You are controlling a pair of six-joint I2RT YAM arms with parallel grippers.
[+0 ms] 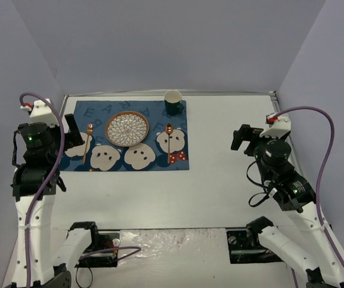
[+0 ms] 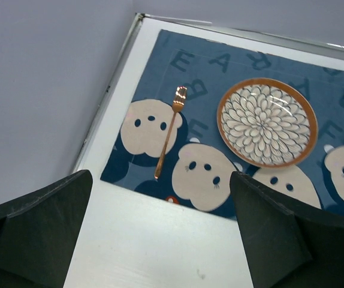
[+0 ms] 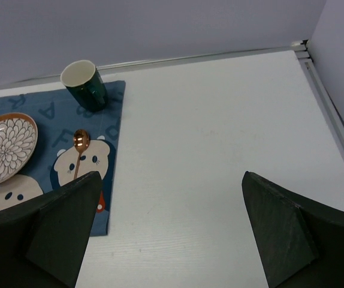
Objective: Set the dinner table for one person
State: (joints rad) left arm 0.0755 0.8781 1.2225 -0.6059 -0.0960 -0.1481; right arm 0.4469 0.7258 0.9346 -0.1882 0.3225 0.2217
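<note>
The white dinner table (image 1: 220, 180) carries a blue bear placemat (image 1: 128, 163) at the back left. On the mat lie a patterned plate (image 1: 127, 128), a copper fork (image 1: 87, 142) to its left, a copper spoon (image 1: 169, 137) to its right and a dark green cup (image 1: 172, 102) at the far right corner. My left gripper (image 1: 72, 131) is open and empty, raised over the mat's left edge. My right gripper (image 1: 241, 138) is open and empty above bare table at the right. The left wrist view shows the fork (image 2: 170, 130) and the plate (image 2: 266, 121); the right wrist view shows the cup (image 3: 85, 85) and the spoon (image 3: 79, 149).
Grey walls enclose the table on three sides. A raised metal rim (image 1: 172, 93) runs along the back edge and down the left side (image 2: 109, 90). The arm bases and cables sit at the near edge (image 1: 100, 249).
</note>
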